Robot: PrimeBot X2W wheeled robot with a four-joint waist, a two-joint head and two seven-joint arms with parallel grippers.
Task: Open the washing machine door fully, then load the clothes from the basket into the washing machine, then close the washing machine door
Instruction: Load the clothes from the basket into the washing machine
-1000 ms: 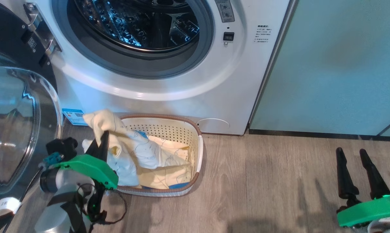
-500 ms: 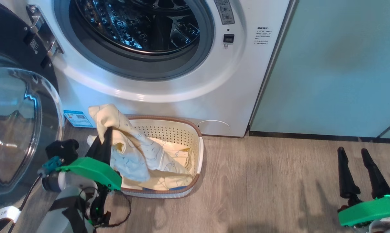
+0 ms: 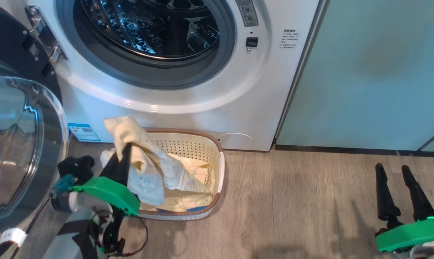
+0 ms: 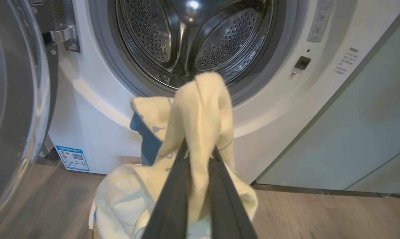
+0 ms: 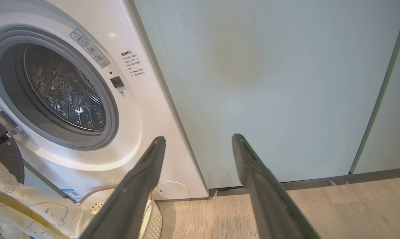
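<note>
The white washing machine [image 3: 209, 108] stands with its steel drum exposed. Its washing machine door [image 3: 19, 151], black with a clear glass bowl, is swung open at the left. On the floor in front sits the cream basket [image 3: 202, 135]. My left gripper [image 3: 125, 148] is shut on a pale yellow garment [image 3: 130, 131] of the clothes. It holds the garment above the basket's left end, its lower part trailing into the basket. In the left wrist view the garment [image 4: 200, 106] drapes over my left gripper [image 4: 200, 151], below the drum opening. My right gripper [image 3: 390, 167] is open and empty, low at the right.
More pale yellow cloth [image 3: 191, 172] lies in the basket. Pale green cabinet doors [image 3: 364, 72] stand right of the washer. Grey wood floor [image 3: 292, 201] stretches between the basket and my right gripper. The right wrist view faces the cabinet [image 5: 269, 83].
My left gripper has moved a little right and up with the garment, drawing more of it out of the basket. The right gripper has stayed put. The head camera shifted slightly.
</note>
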